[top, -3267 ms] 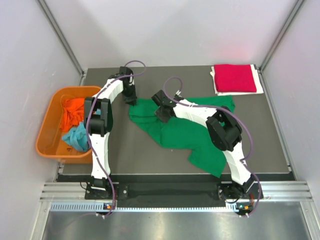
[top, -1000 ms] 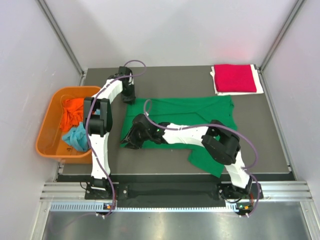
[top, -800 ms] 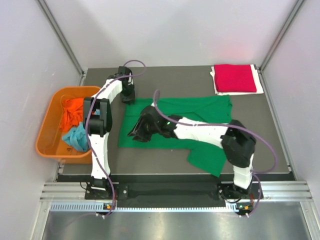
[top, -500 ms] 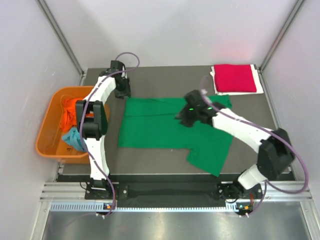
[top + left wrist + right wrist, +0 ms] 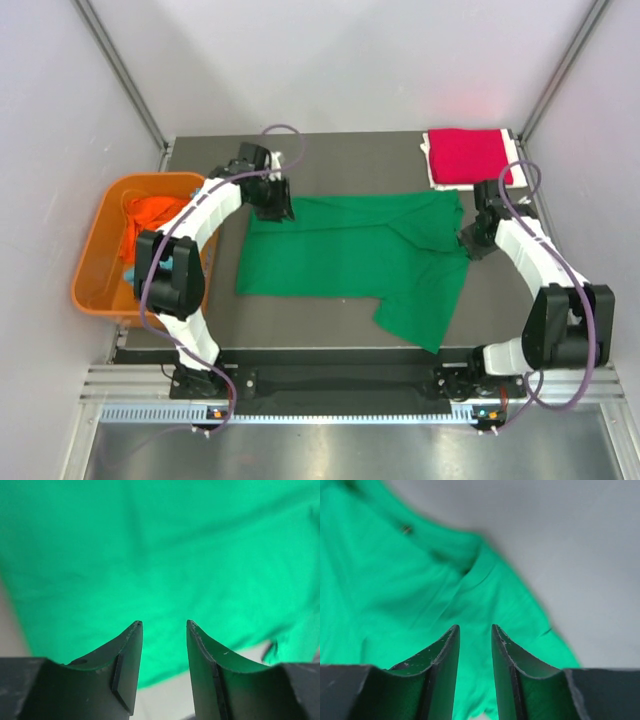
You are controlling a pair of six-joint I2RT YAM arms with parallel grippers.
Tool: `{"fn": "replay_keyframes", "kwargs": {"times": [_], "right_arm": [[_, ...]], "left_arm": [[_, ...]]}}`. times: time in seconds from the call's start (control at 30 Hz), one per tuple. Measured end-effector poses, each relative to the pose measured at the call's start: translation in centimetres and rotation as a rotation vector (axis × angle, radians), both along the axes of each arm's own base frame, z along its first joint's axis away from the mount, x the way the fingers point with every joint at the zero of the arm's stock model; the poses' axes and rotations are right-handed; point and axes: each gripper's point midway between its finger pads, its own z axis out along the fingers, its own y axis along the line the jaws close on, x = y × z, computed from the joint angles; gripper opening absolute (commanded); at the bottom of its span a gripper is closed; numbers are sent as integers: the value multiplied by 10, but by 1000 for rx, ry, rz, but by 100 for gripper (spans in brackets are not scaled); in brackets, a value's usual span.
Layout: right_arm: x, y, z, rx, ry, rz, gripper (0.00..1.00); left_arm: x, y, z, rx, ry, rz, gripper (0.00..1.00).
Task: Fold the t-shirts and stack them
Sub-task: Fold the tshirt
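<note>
A dark grey table (image 5: 330, 160) carries a bright green cloth t-shirt (image 5: 340, 260), spread flat at its middle. Off the left side, a rigid orange plastic tub (image 5: 92, 270) holds a crumpled orange shirt (image 5: 150, 215). The left arm hides nearly all of a light blue shirt (image 5: 128, 274). A folded crimson shirt (image 5: 465, 157) lies at the far right corner. The left gripper (image 5: 163, 625) hovers over the green shirt's far left corner, jaws well apart and empty. The right gripper (image 5: 475, 627), at its right edge, shows a narrow, empty gap.

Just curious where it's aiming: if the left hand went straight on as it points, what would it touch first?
Probably the bright green cloth t-shirt: it fills the view ahead of the left hand, though depth is unclear.
</note>
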Motion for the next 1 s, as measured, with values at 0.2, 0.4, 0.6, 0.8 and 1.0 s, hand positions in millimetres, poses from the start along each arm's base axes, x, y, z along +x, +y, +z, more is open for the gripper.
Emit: {"fn": "replay_keyframes", "kwargs": {"times": [0.2, 0.4, 0.6, 0.8, 1.0], "right_arm": [[3, -26, -32, -16, 94, -43, 32], [11, -27, -52, 17, 132, -50, 31], [22, -17, -53, 74, 93, -37, 31], [27, -13, -52, 100, 78, -47, 31], [35, -7, -58, 130, 81, -49, 31]], "left_arm": [[-38, -31, -27, -47, 74, -71, 45], [-16, -11, -34, -14, 68, 27, 43], [-2, -32, -33, -90, 50, 34, 42], [-21, -134, -7, -261, -17, -107, 43], [-42, -224, 5, -440, -42, -164, 44]]}}
